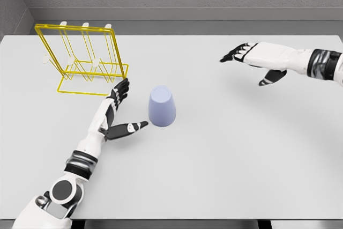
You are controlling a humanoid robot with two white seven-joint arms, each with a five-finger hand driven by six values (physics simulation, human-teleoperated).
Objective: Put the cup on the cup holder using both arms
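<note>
Head view looks down on one cup (162, 106). It is pale blue and sits upside down on the white table (225, 154), a bit left of the middle. Its wide rim is down on the table and its closed bottom faces up. You cannot see inside it.

One left hand (119, 112) is just beside the cup, on the cup's left. Its fingers (120, 90) are spread and point up toward the rack. Its thumb (131, 128) sticks out toward the bottom of the cup and ends close to it, but does not seem to touch. The hand holds nothing. The left arm comes up from the bottom left corner, and the picture edge cuts off its shoulder.

One cup holder (80, 60) stands behind the left hand, near the far left of the table. It is a yellow wire rack with a tall frame and a flat wire base. A few pale pegs stick out from it, but they are thin and hard to count. Nothing hangs on the rack. The hand's fingertips are near the front corner of its base.

One right hand (252, 60) hovers well apart from the cup, up on the far right. Its fingers are spread and flat, thumb hanging down, and it holds nothing. The right edge cuts off its arm.
</note>
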